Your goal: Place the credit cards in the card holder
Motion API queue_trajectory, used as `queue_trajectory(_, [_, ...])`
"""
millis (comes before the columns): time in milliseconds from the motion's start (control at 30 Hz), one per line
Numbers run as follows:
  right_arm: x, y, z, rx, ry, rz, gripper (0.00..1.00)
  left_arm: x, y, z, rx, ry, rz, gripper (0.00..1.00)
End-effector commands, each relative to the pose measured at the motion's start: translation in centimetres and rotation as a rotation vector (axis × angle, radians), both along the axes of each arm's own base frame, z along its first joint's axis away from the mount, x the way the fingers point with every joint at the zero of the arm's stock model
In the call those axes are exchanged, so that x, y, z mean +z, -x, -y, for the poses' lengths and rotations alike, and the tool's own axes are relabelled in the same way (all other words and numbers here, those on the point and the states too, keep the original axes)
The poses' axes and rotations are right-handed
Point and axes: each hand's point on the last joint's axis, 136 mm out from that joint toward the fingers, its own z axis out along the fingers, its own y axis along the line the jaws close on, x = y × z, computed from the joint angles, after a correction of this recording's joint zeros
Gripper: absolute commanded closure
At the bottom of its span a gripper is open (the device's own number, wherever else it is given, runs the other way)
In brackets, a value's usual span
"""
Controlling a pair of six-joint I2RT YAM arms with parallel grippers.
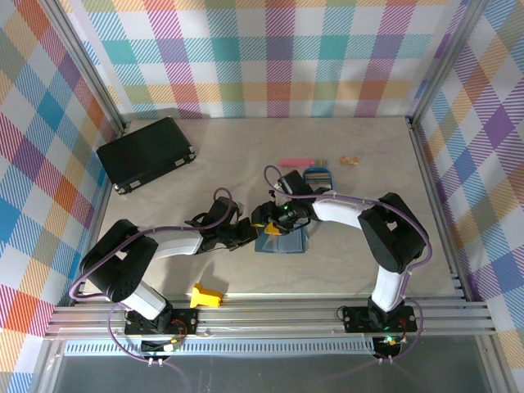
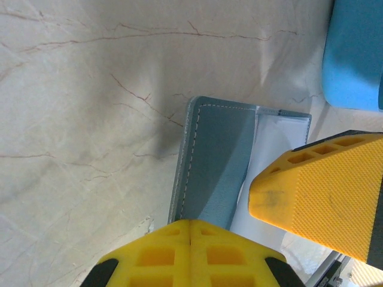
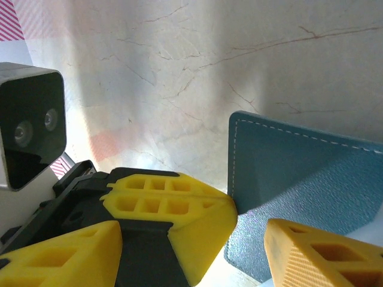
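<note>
Top view: beige marble-look tabletop (image 1: 246,155), plaid walls (image 1: 278,57) on three sides. The teal card holder (image 1: 282,240) lies open, near the middle of the tabletop. Black case (image 1: 147,154) sits closed, well up-left of the card holder. Bright blue tray (image 1: 318,173) is just beyond the card holder, with dark stripes inside; too small to tell if they are cards. Pink strip (image 1: 295,161) and a small tan bit (image 1: 350,160) lie beyond the card holder, by the tray. Yellow block (image 1: 206,296) lies near-left of the card holder, by the rail. Left hand (image 1: 247,237) is at the card holder's left edge, right hand (image 1: 266,219) over its top-left corner.

Left wrist: marble surface, blue tray (image 2: 356,54) corner past the card holder. Card holder (image 2: 218,161) is open, stitched teal flap up, with a pale panel (image 2: 269,143) inside; can't tell card from pocket. Left hand (image 2: 190,239) has its fingers pressed together, with the card holder's edge running under the tip; can't tell if it pinches it. One right-hand finger (image 2: 323,197) hangs over the pale panel.

Right wrist: same surface, in shadow. Right hand (image 3: 191,239) has its fingers spread wide, nothing visibly gripped. The closed left hand (image 3: 179,203) sits between them, its tip touching the left edge of the card holder (image 3: 299,179).
</note>
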Motion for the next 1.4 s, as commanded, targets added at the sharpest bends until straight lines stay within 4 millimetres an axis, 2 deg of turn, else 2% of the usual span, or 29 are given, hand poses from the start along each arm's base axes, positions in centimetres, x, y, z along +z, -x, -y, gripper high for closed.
queue_trajectory(0, [0.8, -0.9, -1.3, -0.003, -0.026, 0.024, 0.37, 0.7, 0.2, 0.3, -0.018, 0.009, 0.015, 1.0])
queue_trajectory(167, [0.7, -1.3, -2.0, 0.004, -0.029, 0.03, 0.37, 1.2, 0.7, -0.4, -0.008, -0.005, 0.022, 1.0])
queue_trajectory(533, [-0.4, -1.7, -2.8, -0.002, -0.011, 0.016, 0.37, 2.9, 1.8, -0.1, -0.032, 0.063, 0.052, 1.0])
queue_trajectory(633, [-0.5, -1.8, -3.0, 0.0, -0.018, 0.014, 0.38, 2.9, 1.9, -0.4, -0.025, 0.051, 0.056, 1.0])
queue_trajectory(767, [1.0, -1.9, -2.8, 0.016, -0.014, 0.06, 0.37, 2.1, 1.7, -0.1, -0.038, 0.051, 0.052, 1.0])
queue_trajectory(900, [2.8, -1.8, -0.5, 0.011, 0.069, 0.137, 0.35, 1.9, 1.3, 1.0, -0.06, 0.078, 0.064, 1.0])
queue_trajectory(1000, [3.1, -1.5, 2.5, -0.017, 0.188, 0.169, 0.32, 1.7, 1.1, 1.5, -0.074, 0.069, 0.071, 1.0])
queue_trajectory(1067, [2.9, -1.0, 4.6, -0.024, 0.273, 0.179, 0.31, 1.4, 0.9, 1.7, -0.076, 0.064, 0.064, 1.0])
queue_trajectory(1167, [2.4, -0.3, 6.6, -0.012, 0.368, 0.19, 0.31, 0.7, 0.9, 1.7, -0.078, 0.054, 0.049, 1.0])
queue_trajectory(1367, [0.4, 0.5, 8.5, 0.029, 0.517, 0.162, 0.31, -0.1, 1.2, 1.3, -0.063, 0.04, 0.034, 1.0])
